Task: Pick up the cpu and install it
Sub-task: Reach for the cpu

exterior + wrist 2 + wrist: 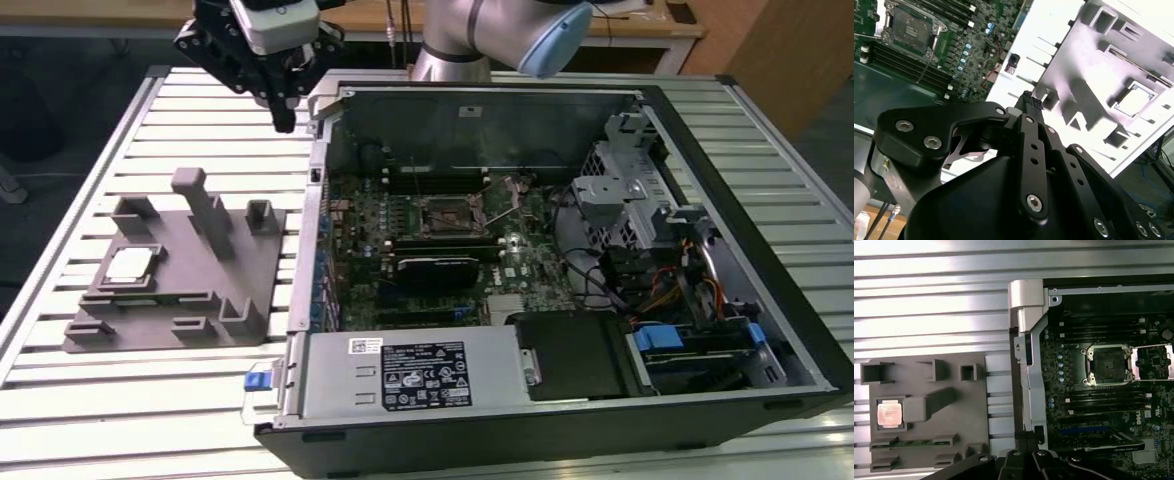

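You are looking at one table [160, 420] of pale metal slats. Dark floor [54, 110] shows past its edge on the exterior view's left.

One open black case [747, 150] lies flat on the table, taking up the middle and the exterior view's right. Inside it lies one green board [534, 262] with one socket [450, 213], whose metal lid is swung open in the first wrist view [1106, 366].

One grey fixture [200, 290] with upright blocks lies on the slats just beside the case, on the exterior view's left.

One cpu [130, 263], a small pale square, lies flat in a recess of that fixture, on the side away from the case. It shows in both wrist views [889, 414] [1134, 100].

Your one arm [467, 35] reaches in from the far edge. Your gripper [283, 122] hangs over the slats beside the case's far corner, well apart from the cpu. Its black fingers [1027, 117] point down and are pressed together at the tips, pinching nothing.
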### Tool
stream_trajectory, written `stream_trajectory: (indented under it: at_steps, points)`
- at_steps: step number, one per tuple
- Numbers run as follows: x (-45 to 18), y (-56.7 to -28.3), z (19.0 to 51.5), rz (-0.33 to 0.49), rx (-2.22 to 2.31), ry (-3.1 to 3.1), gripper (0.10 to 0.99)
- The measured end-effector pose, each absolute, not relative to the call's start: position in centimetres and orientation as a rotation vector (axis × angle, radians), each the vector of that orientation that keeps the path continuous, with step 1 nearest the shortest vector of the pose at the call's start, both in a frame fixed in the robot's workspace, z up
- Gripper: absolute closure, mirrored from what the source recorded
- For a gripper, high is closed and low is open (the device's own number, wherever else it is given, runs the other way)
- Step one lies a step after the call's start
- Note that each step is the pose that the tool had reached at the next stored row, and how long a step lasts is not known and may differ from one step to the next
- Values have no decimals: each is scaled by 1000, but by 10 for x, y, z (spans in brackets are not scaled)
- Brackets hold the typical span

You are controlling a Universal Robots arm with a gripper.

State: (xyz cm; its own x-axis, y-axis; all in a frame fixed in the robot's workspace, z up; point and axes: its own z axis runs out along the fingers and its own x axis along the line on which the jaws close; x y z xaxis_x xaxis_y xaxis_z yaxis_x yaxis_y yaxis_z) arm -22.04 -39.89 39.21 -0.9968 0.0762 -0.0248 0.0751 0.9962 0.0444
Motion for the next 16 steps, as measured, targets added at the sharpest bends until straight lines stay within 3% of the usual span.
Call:
stream_trajectory:
  at_steps: [16]
  points:
    - [-254,-399,392,68,118,3112,980]
